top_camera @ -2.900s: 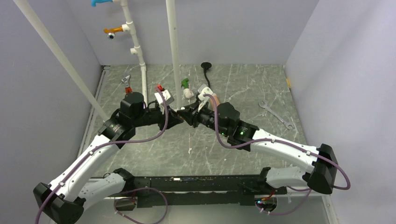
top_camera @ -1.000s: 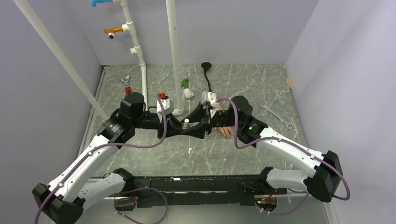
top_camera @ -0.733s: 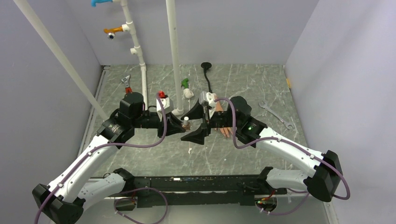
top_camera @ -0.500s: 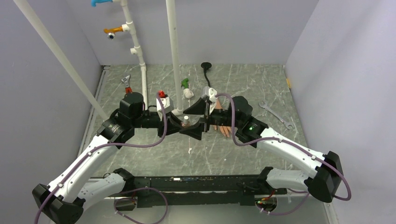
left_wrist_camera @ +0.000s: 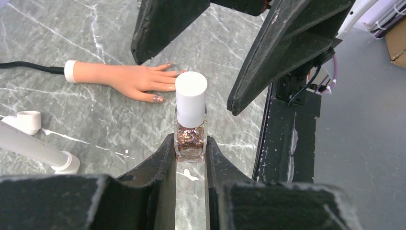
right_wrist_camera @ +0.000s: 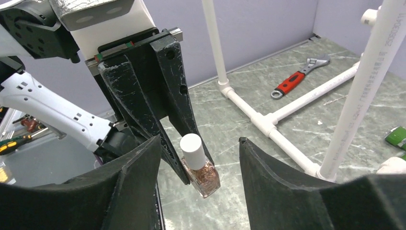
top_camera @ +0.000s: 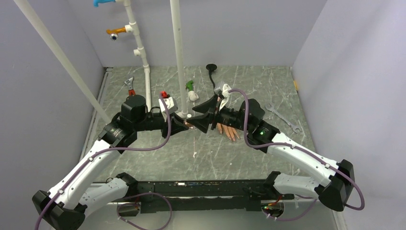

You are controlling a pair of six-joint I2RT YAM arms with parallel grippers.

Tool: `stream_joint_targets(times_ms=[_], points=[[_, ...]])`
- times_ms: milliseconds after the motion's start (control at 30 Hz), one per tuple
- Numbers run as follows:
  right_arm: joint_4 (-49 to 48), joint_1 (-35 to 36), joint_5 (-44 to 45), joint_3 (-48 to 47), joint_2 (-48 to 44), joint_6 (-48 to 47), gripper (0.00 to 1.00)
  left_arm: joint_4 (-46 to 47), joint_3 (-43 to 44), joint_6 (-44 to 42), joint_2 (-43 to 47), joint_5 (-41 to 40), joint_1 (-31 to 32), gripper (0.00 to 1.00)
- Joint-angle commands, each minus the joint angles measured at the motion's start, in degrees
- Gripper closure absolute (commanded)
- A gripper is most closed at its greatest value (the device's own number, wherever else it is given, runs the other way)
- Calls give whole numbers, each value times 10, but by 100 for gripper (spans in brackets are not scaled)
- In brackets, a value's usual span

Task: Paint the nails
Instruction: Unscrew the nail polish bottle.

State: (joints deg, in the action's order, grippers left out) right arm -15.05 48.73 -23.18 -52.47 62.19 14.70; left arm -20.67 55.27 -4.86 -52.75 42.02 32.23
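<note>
The left gripper point(left_wrist_camera: 190, 143) is shut on a small clear polish bottle point(left_wrist_camera: 190, 139) of copper glitter with a white cap point(left_wrist_camera: 191, 96), holding it upright above the table. The right gripper point(right_wrist_camera: 200, 140) is open, its jaws standing either side of the cap without touching it; the bottle also shows in the right wrist view point(right_wrist_camera: 205, 176). In the top view the two grippers meet near the pipe foot, the left point(top_camera: 188, 123) facing the right point(top_camera: 201, 115). The peach mannequin hand point(left_wrist_camera: 139, 81) lies flat on the table beyond, with glittery nails point(left_wrist_camera: 158, 98). It lies partly under the right arm point(top_camera: 229, 131).
A white pipe frame point(top_camera: 178, 57) rises just behind the grippers. A red-handled wrench point(top_camera: 129, 87) lies at the back left and a silver spanner point(top_camera: 282, 116) at the right. A green-and-white item point(top_camera: 191, 90) and the hand's black stem point(top_camera: 212, 76) lie at the back.
The right gripper has opened wide, drawn back from around the bottle and risen to the cap's level. The left gripper still holds the bottle and has shifted slightly to the front. More of the mannequin hand shows.
</note>
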Motion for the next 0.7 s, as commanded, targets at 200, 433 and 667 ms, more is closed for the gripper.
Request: stream_joint_targets(times_ms=[200,433,667], points=[[-8,14,10,-48,29,4,44,22,17,10,9,-27,-1,100],[-7,17,-2,-53,40,0,60,20,18,10,10,-32,-1,100],[-4,19,-16,-54,51,2,71,20,17,9,12,-33,-1,100]])
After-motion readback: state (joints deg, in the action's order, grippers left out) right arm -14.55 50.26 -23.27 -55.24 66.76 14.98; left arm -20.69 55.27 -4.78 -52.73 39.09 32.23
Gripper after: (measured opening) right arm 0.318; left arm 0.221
